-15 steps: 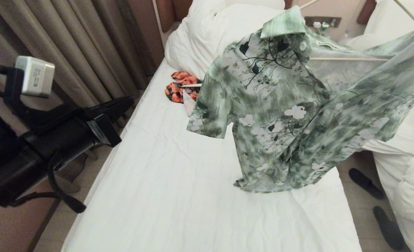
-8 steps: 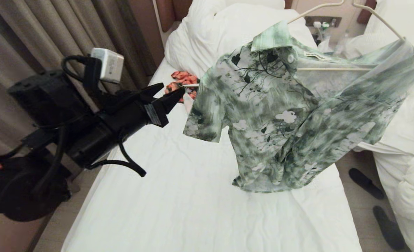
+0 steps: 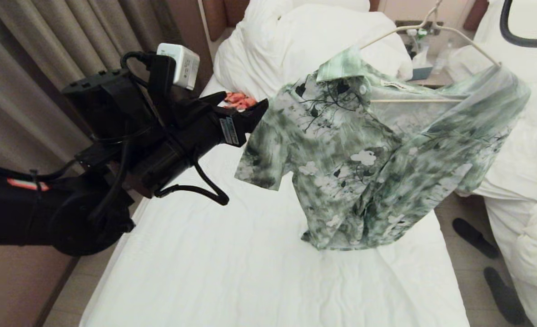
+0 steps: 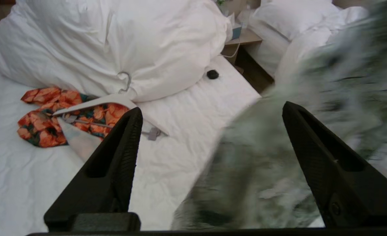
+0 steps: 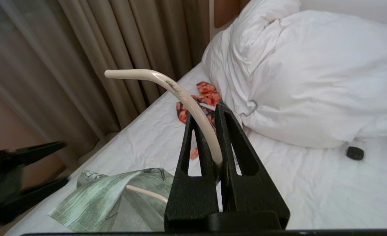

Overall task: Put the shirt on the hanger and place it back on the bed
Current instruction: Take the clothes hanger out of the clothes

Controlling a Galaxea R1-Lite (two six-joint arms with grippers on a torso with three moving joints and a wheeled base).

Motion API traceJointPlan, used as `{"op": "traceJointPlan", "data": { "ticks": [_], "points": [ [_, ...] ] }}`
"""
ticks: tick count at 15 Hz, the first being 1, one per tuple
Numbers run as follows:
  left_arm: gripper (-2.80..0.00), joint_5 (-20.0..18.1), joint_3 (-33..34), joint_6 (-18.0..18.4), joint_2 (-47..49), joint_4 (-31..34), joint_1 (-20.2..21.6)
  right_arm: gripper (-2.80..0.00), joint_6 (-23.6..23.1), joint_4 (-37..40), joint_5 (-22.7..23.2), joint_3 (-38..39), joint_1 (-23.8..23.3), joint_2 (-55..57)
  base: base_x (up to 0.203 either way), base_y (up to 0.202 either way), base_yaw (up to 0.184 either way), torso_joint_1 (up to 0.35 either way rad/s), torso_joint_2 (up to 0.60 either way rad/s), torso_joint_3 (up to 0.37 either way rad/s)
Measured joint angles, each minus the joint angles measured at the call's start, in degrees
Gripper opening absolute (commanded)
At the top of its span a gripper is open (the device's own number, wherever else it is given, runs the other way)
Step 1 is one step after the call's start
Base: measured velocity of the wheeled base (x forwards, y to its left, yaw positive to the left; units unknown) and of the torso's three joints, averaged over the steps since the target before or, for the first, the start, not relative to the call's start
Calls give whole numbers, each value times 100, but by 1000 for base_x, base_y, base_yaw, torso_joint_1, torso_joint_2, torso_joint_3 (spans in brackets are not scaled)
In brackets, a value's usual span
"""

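A: What is changing right now?

B: The left claw (image 3: pixel 250 116) is spreading its jaws wide, released and empty, and is coming in from the left beside the window to just beside the near sleeve of the shirt (image 3: pixel 364 154). A second ago it was clenched and hanging back by the curtains (image 3: pixel 55 54).

A: And the other claw?

B: The right claw (image 5: pixel 210 131) is staying clenched on the hook of the hanger (image 5: pixel 180 95), holding it up at the far right. The shirt is draped over the hanger (image 3: pixel 432 59) and hanging in the air above the bed (image 3: pixel 232 254), its hem brushing the sheet.

A: What does that mean for the job?

B: I'd judge the shirt is nearly seated; the left claw seems to be reaching in to tug the sleeve or shoulder straight before the hanger is laid down.

A: And the room?

B: The bed is lying long and white, with a bunched duvet (image 3: pixel 295 41) at the far end. An orange floral garment (image 4: pixel 49 114) on a thick white hanger (image 4: pixel 115 98) is lying beside it. Dark slippers (image 3: pixel 491 259) are sitting on the floor at right, near the neighbouring bed (image 3: pixel 532 181).
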Motion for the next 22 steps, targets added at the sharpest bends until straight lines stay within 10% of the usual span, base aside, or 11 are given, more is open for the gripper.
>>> {"op": "traceJointPlan", "data": {
  "ticks": [8, 22],
  "points": [
    [0, 1930, -301, 27, 162, 156, -1837, -280, -27, -194, -357, -20, 127, 353, 0, 0, 0, 0, 0, 0],
    [0, 2455, -1962, 434, 1692, 19, -2357, -280, -22, -204, -592, 220, 478, 382, 0, 0, 0, 0, 0, 0]
  ]
}}
